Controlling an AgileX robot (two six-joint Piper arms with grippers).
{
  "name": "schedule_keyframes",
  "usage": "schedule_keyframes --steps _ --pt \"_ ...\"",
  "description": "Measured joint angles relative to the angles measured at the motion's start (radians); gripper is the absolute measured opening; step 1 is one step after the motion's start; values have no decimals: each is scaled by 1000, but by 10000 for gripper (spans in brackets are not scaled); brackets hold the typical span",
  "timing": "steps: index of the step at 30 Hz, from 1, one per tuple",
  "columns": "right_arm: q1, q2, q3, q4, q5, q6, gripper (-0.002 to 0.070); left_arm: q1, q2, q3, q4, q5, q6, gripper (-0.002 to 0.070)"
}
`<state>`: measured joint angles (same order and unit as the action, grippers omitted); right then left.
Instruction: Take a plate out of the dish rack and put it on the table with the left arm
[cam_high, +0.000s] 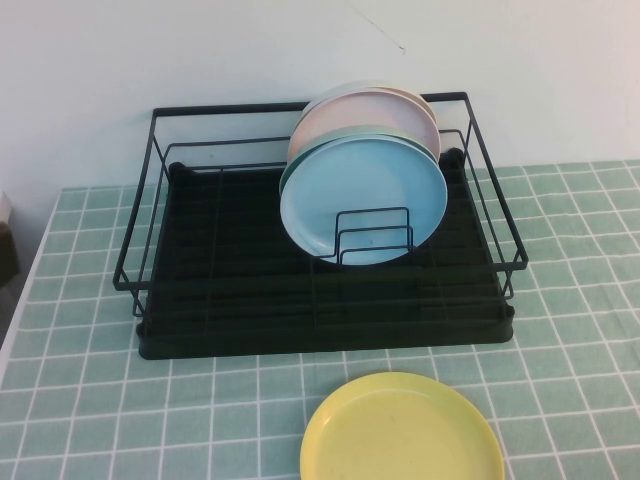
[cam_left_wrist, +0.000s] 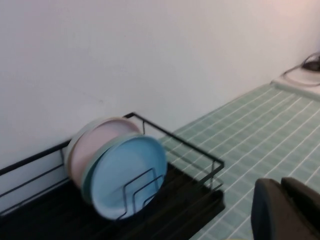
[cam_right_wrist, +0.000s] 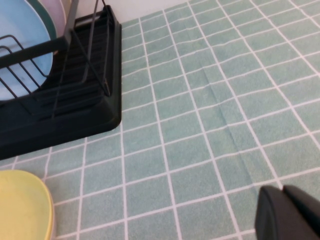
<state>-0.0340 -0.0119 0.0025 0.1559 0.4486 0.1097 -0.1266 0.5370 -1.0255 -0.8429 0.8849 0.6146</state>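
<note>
Hovering high, the left end effector (cam_left_wrist: 287, 210) looks across at the dish rack (cam_left_wrist: 190, 200); finger spacing can't be judged. Right end effector (cam_right_wrist: 290, 215) hangs low over the tabletop (cam_right_wrist: 210, 110), likewise unreadable. Yellow plate (cam_high: 401, 430) lies flat on tiles before the rack, clear of both.

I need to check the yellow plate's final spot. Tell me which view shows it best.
The high view: the yellow plate lies flat on the table in front of the dish rack, nearly whole. The right wrist view catches only its edge; the left wrist view barely shows it. Only a dark part of each gripper shows, left gripper, right gripper.
</note>
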Motion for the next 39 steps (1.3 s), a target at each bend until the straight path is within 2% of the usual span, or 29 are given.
schedule_keyframes --steps 4,9,12,16,18,21,27,32,39 --pt "0 0 0 0 0 0 -1 0 0 26 124 3 -2 -1" --pt "0 0 0 0 0 0 -1 16 -72 198 243 -135 -60 -1" --pt "0 0 0 0 0 0 -1 53 -164 328 426 -206 -248 -1" --pt "0 0 0 0 0 0 -1 115 -348 520 745 -256 -555 -1" --pt "0 0 0 0 0 0 -1 135 -425 614 826 -278 -635 -1" --pt "0 0 0 0 0 0 -1 137 -519 766 843 -306 -680 -1" --pt "0 0 0 0 0 0 -1 121 -547 1007 721 -469 -690 -1" --pt "0 0 0 0 0 0 -1 118 -550 1037 720 -540 -691 -1" --pt "0 0 0 0 0 0 -1 118 -550 1036 724 -543 -691 -1"
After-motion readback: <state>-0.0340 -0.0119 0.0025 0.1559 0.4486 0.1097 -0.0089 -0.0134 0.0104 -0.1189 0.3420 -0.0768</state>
